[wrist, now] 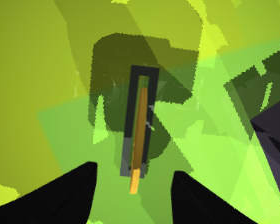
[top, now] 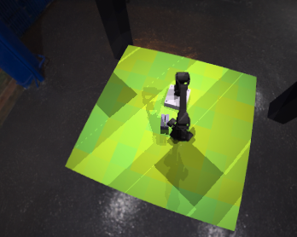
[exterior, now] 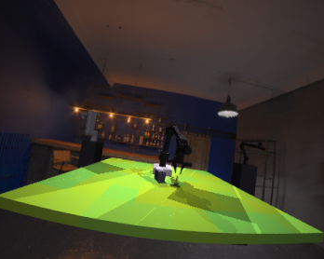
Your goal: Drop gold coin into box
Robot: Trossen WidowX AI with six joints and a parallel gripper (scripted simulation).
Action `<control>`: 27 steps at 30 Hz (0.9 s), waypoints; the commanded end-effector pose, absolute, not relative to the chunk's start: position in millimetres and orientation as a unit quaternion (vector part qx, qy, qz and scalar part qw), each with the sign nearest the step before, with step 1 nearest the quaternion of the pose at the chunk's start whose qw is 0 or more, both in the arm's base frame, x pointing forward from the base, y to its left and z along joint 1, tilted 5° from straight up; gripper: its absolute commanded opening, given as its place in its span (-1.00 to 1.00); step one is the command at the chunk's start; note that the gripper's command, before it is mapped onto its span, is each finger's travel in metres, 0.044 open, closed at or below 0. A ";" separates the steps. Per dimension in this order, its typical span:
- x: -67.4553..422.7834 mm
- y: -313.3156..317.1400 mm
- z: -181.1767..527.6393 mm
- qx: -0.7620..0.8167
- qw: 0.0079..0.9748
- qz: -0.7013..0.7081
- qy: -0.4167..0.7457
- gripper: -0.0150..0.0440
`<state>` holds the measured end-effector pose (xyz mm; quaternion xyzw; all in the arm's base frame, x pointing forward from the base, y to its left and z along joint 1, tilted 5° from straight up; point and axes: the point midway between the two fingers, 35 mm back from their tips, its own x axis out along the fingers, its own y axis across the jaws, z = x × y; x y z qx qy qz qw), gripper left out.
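Observation:
The gold coin [wrist: 140, 130] [exterior: 177, 179] stands on edge in the dark-green holder [wrist: 131, 107] [exterior: 175, 185], running lengthwise up the wrist view. My gripper [wrist: 135, 176] [exterior: 179, 171] is open and empty, above the coin; its fingertips stand left and right of the coin's near end in the wrist view. The grey box [top: 165, 127] [exterior: 160, 175] [wrist: 277, 142] stands beside the holder, cut off at the right edge of the wrist view. Its slot cannot be made out clearly. In the top view the arm hides the coin and holder.
The arm's pale base plate [top: 172, 101] is behind the box. The green-yellow patterned table [top: 119, 149] [exterior: 106, 224] carries dark shadows of the arm. Dark posts [top: 114, 30] stand beyond the table's edges.

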<state>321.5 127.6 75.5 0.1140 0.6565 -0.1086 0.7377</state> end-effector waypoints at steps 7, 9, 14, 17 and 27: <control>323.6 126.9 57.7 0.111 0.737 -0.109 0.657 0.05; 324.1 126.8 54.4 0.111 0.738 -0.109 0.657 0.05; 325.0 126.7 46.4 0.111 0.738 -0.109 0.657 0.05; 325.5 126.8 41.7 0.111 0.738 -0.109 0.657 0.05; 326.6 126.5 25.8 0.111 0.738 -0.109 0.657 0.05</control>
